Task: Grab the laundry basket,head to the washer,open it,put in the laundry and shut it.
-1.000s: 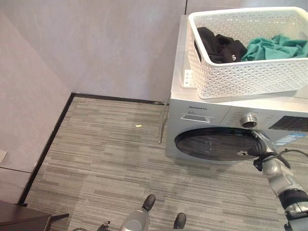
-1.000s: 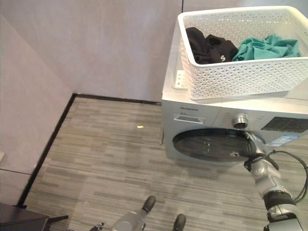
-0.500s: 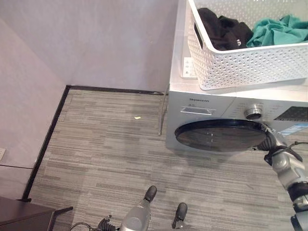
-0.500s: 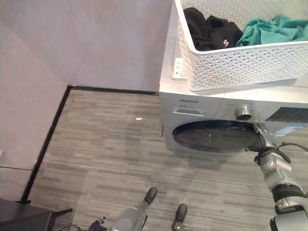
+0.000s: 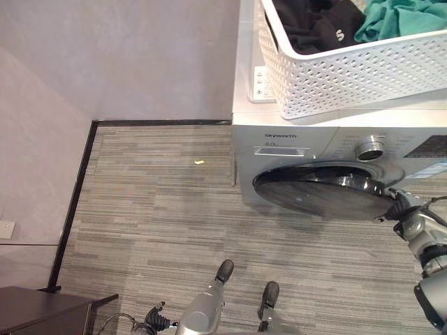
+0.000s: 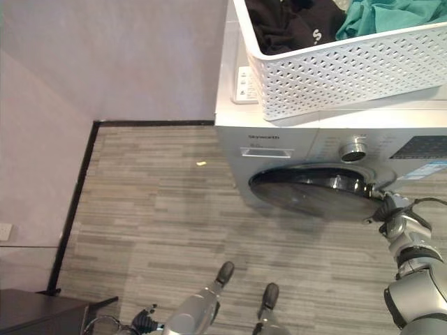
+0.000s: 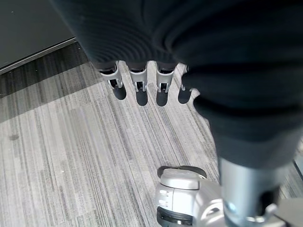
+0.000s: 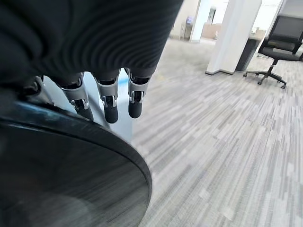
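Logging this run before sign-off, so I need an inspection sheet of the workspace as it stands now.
Surface: grey striped carpet floor.
Job's things: white laundry basket on top of the washer, holding black clothes and teal clothes; washer door partly open.
Clutter: small yellowish scrap on the floor.
Hands: right hand at the door's right edge, fingers straight; left hand open above the floor.
Cables: thin dark ones by both robot arms.
Surroundings: plain grey walls, dark furniture corner, office chair.
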### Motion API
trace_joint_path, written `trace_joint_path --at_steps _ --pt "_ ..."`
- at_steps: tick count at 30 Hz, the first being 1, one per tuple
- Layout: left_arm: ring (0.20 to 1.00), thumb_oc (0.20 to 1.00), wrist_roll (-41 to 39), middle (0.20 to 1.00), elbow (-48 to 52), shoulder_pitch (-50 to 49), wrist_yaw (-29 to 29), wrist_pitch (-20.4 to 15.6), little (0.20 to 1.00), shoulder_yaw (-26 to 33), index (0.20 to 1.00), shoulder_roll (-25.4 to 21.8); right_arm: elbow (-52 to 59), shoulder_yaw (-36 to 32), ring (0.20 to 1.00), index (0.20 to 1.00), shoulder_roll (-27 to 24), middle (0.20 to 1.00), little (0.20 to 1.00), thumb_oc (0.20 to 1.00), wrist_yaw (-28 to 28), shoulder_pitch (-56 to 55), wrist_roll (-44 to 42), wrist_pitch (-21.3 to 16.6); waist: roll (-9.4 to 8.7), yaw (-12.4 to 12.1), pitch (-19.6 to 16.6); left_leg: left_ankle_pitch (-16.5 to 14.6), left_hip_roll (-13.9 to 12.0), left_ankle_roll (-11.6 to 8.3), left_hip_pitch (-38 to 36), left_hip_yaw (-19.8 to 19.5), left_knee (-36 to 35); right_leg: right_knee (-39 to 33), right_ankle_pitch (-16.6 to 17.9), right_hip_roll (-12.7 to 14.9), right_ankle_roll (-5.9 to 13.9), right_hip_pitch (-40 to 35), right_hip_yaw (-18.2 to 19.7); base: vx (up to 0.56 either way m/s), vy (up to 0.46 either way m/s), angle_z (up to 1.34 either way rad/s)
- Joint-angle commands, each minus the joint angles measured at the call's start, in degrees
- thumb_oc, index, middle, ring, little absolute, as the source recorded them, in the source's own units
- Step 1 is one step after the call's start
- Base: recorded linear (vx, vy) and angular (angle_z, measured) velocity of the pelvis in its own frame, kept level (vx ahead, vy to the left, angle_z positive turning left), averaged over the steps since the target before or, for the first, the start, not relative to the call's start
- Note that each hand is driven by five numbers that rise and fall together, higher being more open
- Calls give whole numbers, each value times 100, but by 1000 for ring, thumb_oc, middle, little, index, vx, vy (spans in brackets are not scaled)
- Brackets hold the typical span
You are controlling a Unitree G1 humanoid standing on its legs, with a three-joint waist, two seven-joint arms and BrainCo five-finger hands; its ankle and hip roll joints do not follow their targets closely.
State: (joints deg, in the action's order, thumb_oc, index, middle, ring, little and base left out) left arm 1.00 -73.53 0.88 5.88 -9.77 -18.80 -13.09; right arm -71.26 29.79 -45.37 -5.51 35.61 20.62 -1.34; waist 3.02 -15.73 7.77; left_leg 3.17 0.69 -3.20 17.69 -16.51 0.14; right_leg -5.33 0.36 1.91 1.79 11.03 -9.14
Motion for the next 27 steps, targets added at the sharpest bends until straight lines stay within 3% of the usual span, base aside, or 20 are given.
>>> trace_joint_path --at_steps 1,4,7,8,9,14,21,27 --pt "1000 1000 78 1000 -332 79 -30 42 1000 -8 1000 37 226 500 1000 1000 234 1000 1000 1000 775 -200 -391 -308 -142 -363 -19 745 252 198 407 -747 -514 33 64 184 269 74 -299 11 -20 -7" --pt "1000 1000 14 1000 -193 2 -99 38 1000 60 1000 -26 853 939 1000 1000 782 1000 1000 1000 1284 -147 -618 -446 -166 -434 28 752 223 200 354 -713 -514 33 51 167 247 25 -262 -6 -32 -15" --pt "1000 1000 -57 1000 -7 -150 -154 -8 1000 228 1000 -103 2615 1144 1000 1000 1067 1000 1000 1000 2076 -449 -1485 -562 -259 -445 97 733 156 167 241 -677 -514 33 -17 110 200 -81 -206 11 -61 -13" --pt "1000 1000 -57 1000 -5 -149 -155 -7 1000 225 1000 -102 2628 1139 1000 1000 1058 1000 1000 1000 2081 -453 -1488 -554 -255 -443 88 756 160 168 261 -684 -514 33 0 112 206 -64 -213 40 -76 -16" --pt "1000 1000 -151 1000 35 -234 -214 -30 1000 255 1000 -63 3401 1259 1000 1000 1353 1000 1000 1000 2127 -660 -1773 -656 -322 -473 109 734 130 133 135 -685 -514 33 -69 73 164 -209 -201 27 -79 -12" --pt "1000 1000 -179 1000 -163 -198 -205 17 1000 410 1000 34 4584 1380 1000 1000 1560 1000 1000 1000 2224 -1164 -1418 -740 -491 -516 5 796 77 11 16 -767 -514 33 -189 33 98 -506 -429 12 -90 0" --pt "1000 1000 -173 1000 -298 -154 -189 77 1000 594 1000 1 4977 1220 1000 1000 1585 1000 1000 1000 2154 -1507 -1197 -757 -614 -636 -230 856 133 -86 -96 -1017 -514 33 -268 29 67 -772 -793 16 -35 35" --pt "1000 1000 -342 1000 14 -242 -109 -3 1000 664 1000 -124 4275 1217 1000 1000 1760 1000 1000 1000 1711 -1462 -467 -697 -614 -880 -377 793 210 -75 -172 -1240 -514 33 -330 40 75 -927 -1087 -6 8 32"
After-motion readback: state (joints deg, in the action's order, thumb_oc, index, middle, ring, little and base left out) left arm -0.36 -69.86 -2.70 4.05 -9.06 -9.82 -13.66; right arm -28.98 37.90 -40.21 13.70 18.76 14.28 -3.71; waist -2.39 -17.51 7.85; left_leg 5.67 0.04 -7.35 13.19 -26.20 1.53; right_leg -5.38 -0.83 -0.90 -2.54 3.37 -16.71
